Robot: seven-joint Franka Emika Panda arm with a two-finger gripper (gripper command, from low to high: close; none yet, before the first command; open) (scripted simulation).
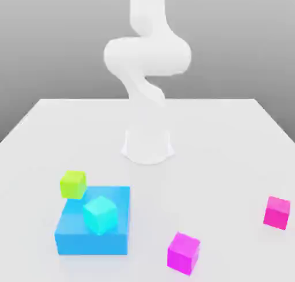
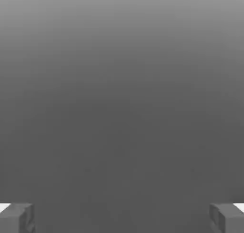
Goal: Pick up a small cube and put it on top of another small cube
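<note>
Hot-pink small cube (image 1: 277, 211) sits lower right in my exterior view; my gripper (image 2: 122, 218) is spread wide, holding nothing.

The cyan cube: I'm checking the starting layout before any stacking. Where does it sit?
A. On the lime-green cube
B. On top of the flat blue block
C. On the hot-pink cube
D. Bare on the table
B: the cyan cube rests on the flat blue block, with the lime-green cube beside it at the block's far corner.

Cube (image 1: 100, 214) on block (image 1: 75, 237) — table (image 1: 230, 160)
</note>
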